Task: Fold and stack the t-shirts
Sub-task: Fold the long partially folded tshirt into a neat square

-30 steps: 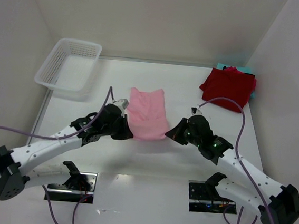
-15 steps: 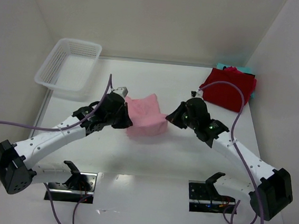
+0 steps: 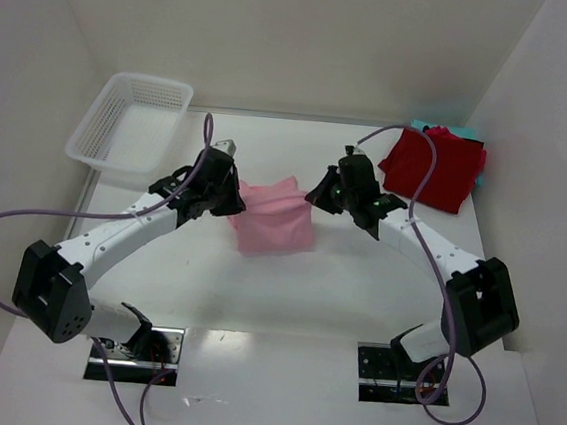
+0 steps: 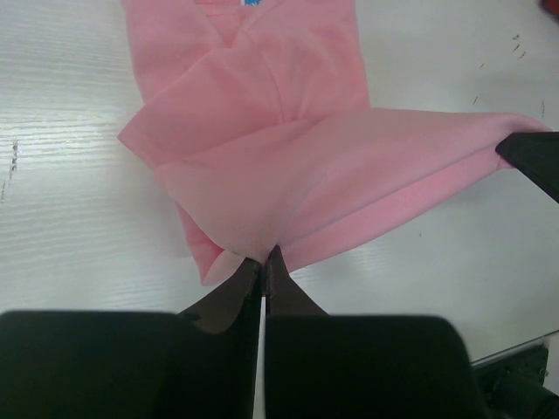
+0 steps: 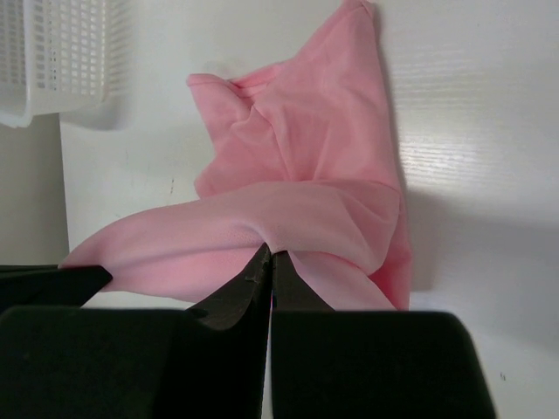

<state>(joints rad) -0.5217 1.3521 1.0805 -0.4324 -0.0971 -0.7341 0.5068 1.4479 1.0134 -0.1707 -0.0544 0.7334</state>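
Fold midway: left gripper (image 3: 238,203) and right gripper (image 3: 312,195), both clamped on pink tee (image 3: 274,230), have carried its hem up-frame.

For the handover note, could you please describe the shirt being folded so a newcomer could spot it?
On the white table, look midway between the arms. The light pink t-shirt lies there, one edge pinched by the left gripper and right gripper. Unlike the dark red shirt at the far right, it is pale and lifted.
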